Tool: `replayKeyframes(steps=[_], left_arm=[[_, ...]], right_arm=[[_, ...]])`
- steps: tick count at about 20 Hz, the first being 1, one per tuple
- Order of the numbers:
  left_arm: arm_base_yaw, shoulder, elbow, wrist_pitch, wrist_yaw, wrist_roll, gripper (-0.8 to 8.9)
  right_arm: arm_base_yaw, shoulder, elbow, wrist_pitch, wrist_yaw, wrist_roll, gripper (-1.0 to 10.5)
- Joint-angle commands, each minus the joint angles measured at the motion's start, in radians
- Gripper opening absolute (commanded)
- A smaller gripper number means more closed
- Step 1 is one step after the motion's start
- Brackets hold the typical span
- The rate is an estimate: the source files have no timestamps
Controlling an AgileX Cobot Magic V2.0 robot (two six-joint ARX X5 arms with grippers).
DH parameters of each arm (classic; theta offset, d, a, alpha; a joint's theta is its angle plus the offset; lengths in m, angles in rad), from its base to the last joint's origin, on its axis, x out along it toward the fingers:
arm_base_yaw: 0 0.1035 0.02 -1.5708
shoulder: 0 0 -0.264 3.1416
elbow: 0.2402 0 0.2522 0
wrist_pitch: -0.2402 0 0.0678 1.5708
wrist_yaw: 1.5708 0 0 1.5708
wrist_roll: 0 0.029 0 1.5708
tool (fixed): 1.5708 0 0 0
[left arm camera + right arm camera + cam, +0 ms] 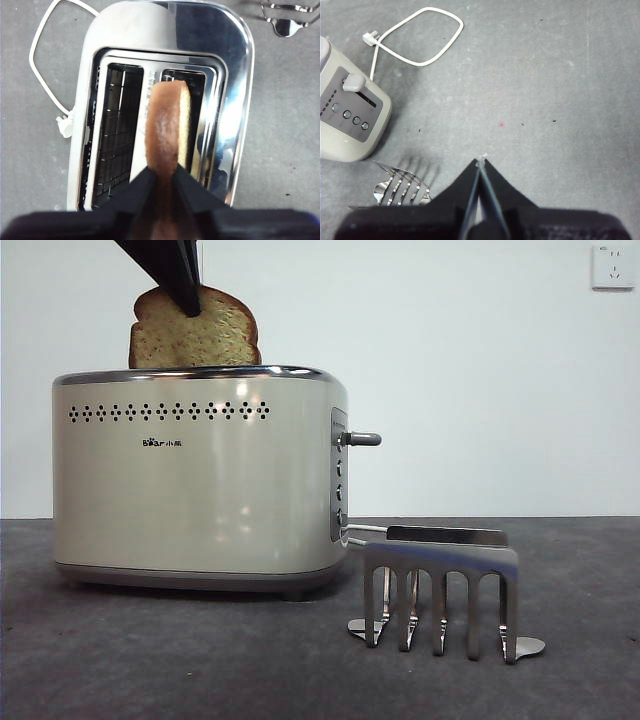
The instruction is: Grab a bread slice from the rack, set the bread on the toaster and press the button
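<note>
The slice of bread (195,335) stands upright, its lower part down in one slot of the cream toaster (200,490). My left gripper (188,300) comes down from above and is shut on the slice's brown crust (162,130). In the left wrist view the toaster's chrome top (235,100) shows two slots; the other slot is bare. The silver rack (440,595) stands empty to the right of the toaster and also shows in the right wrist view (400,187). My right gripper (480,165) is shut and empty, high above the table beside the rack. The toaster's lever (362,439) sits at the top of its track.
The toaster's white cord and plug (420,37) lie looped on the grey table behind the toaster. A wall socket (612,267) is at the upper right. The toaster's end panel carries a lever and round buttons (350,112).
</note>
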Motion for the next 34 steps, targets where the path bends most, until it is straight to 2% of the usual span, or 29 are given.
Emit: replayKeyframes(steps=[1, 2, 10, 12, 14, 16, 17, 18, 19, 20, 23, 25, 27, 34], left_arm=[[0.002, 0.01, -0.002, 0.033, 0.003, -0.014, 3.29], [0.002, 0.01, -0.002, 0.039, 0.003, -0.014, 3.53], [-0.009, -0.033, -0.002, 0.058, 0.004, -0.041, 3.55], [-0.012, -0.075, -0.002, 0.052, 0.004, -0.08, 3.52], [-0.023, -0.13, -0.002, 0.052, 0.004, -0.212, 3.45], [-0.035, -0.189, -0.002, 0.047, 0.004, -0.382, 3.39], [-0.044, -0.221, -0.002, 0.039, 0.008, -0.495, 2.92], [-0.053, -0.25, -0.002, 0.02, 0.008, -0.599, 1.79], [-0.06, -0.275, -0.002, -0.01, 0.008, -0.684, 0.43], [-0.063, -0.297, -0.002, -0.048, 0.009, -0.74, -0.12], [-0.063, -0.364, -0.002, -0.078, 0.09, -0.937, -0.08], [-0.063, -0.406, -0.002, -0.078, 0.157, -1.016, -0.08], [-0.063, -0.44, -0.002, -0.078, 0.161, -1.062, -0.08], [-0.063, -0.515, -0.012, -0.079, 0.16, -1.097, -0.08]], right_arm=[[0.001, -0.001, 0.005, 0.005, -0.001, -0.012, 0.0], [0.001, -0.001, 0.005, 0.005, -0.001, -0.012, 0.0], [0.001, -0.001, 0.005, -0.004, 0.0, -0.01, 0.0], [0.001, 0.0, 0.005, -0.001, -0.001, 0.0, 0.0], [0.001, 0.019, 0.005, 0.012, -0.052, 0.0, 0.0], [0.001, 0.048, 0.005, 0.041, -0.18, 0.009, 0.0], [0.001, 0.072, 0.005, 0.072, -0.261, 0.036, 0.0], [0.001, 0.098, 0.005, 0.11, -0.328, 0.069, 0.0], [0.001, 0.124, 0.005, 0.158, -0.386, 0.104, 0.0], [0.002, 0.148, 0.005, 0.208, -0.435, 0.139, 0.0], [0.031, 0.244, 0.005, 0.38, -0.547, 0.215, 0.0], [0.084, 0.321, 0.005, 0.478, -0.592, 0.28, -0.1], [0.15, 0.412, 0.005, 0.565, -0.604, 0.361, -0.1], [0.251, 0.625, 0.009, 0.735, -0.622, 0.473, -0.1]])
